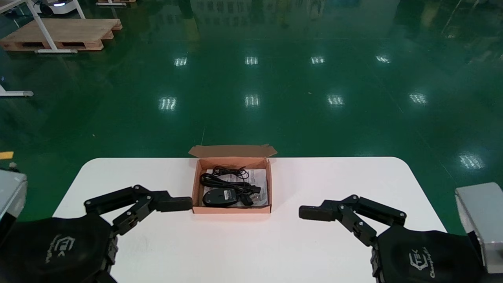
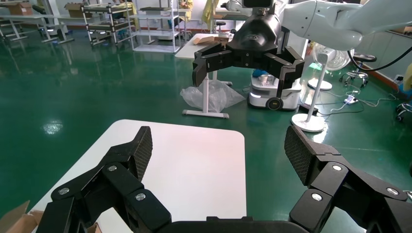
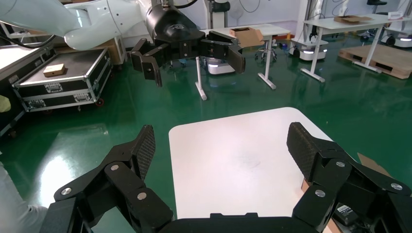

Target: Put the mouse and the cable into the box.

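Observation:
An open brown cardboard box [image 1: 232, 210] sits at the middle of the white table's far edge, its lid flap folded back. Inside lie a black mouse [image 1: 220, 197] and its coiled black cable [image 1: 227, 177] on a paper sheet. My left gripper [image 1: 173, 204] hovers just left of the box's near corner, open and empty; the left wrist view shows its pads [image 2: 143, 151] wide apart over bare table. My right gripper [image 1: 314, 212] hangs right of the box, a gap away, also open and empty, pads [image 3: 300, 148] spread wide.
Green floor surrounds the table. A wooden pallet [image 1: 59, 35] and white table legs stand far back left. In the right wrist view, an edge of the box [image 3: 371, 165] shows beside one finger. Shelves, a fan and other tables stand beyond.

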Controlling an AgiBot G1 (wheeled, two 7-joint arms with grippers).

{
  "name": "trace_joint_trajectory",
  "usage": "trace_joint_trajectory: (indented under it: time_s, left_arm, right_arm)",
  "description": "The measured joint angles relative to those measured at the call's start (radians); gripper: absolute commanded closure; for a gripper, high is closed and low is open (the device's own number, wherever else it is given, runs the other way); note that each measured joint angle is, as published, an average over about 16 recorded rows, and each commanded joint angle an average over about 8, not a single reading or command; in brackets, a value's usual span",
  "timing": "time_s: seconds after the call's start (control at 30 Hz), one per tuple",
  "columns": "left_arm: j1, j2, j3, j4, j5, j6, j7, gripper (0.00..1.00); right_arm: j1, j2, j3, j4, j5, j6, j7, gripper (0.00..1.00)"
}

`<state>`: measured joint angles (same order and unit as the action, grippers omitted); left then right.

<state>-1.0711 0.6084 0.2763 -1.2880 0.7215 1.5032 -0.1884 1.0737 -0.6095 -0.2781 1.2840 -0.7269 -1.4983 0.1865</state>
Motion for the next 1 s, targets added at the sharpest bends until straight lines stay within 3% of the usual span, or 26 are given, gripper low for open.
trace_joint_trajectory:
  time_s: [1.0]
  left_arm:
    - [-0.003,0.003,0.003,0.004,0.010,-0.008,0.001,0.00]
  right_arm:
    - [0.001,-0.001,-0.002,-0.001,-0.003,0.003,0.000,0.00]
